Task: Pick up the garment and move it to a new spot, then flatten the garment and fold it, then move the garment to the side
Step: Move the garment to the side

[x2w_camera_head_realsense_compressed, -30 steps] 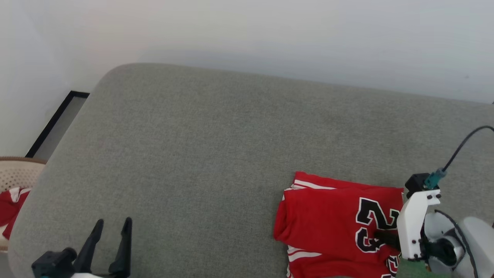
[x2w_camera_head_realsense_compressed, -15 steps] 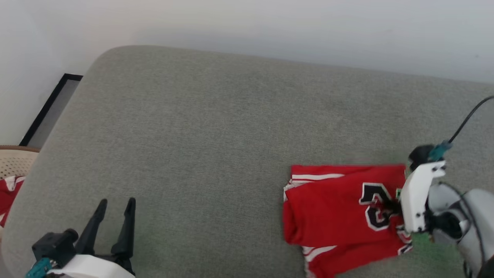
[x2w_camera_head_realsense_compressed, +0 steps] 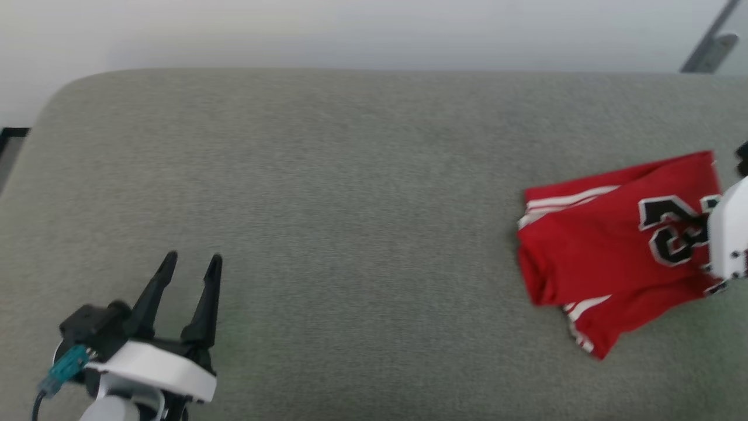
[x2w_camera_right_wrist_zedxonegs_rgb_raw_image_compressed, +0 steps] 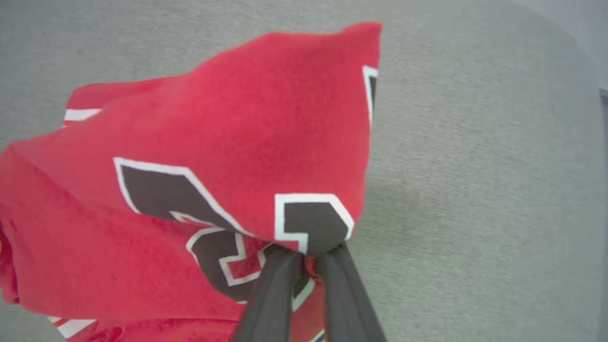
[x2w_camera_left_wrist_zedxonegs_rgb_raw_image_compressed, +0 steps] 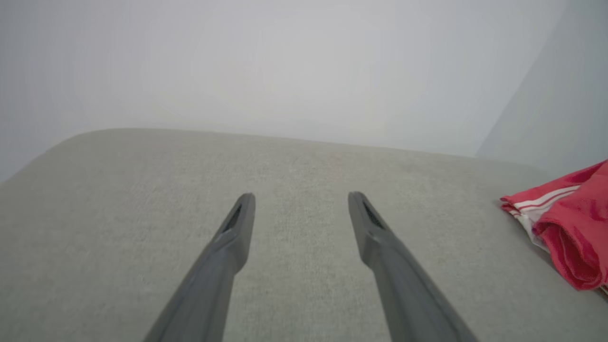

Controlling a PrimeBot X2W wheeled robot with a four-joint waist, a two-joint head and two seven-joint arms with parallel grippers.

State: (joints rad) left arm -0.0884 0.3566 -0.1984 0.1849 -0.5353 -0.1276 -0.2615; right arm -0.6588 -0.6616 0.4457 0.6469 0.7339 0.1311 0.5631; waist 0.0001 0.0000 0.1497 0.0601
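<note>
Garments: one, the garment (x2w_camera_head_realsense_compressed: pixel 608 245), bright red, folded over on itself into a loose bundle.
Garment position: far right of the grey cushion (x2w_camera_head_realsense_compressed: pixel 350 204), lying on it, its right end drawn up to the right gripper.
Grippers: two, each with two dark fingers.
Left gripper (x2w_camera_head_realsense_compressed: pixel 193 257): jaws spread wide, nothing between them; low at the near left, over bare cushion, well apart from the garment.
Right gripper (x2w_camera_right_wrist_zedxonegs_rgb_raw_image_compressed: pixel 311 251): jaws pinched together on a fold of the red cloth, right at a black numeral; in the head view its white housing (x2w_camera_head_realsense_compressed: pixel 729 234) covers the garment's right end.
Writing: black block numerals with white outline; one looks like a 3, the rest creased or covered, not readable.
Brands: none legible.
Trim: white stripes showing at two edges, upper left and lower.
Other: one teal connector (x2w_camera_head_realsense_compressed: pixel 64 368) on the left wrist; pale wall (x2w_camera_head_realsense_compressed: pixel 350 29) behind the cushion.
</note>
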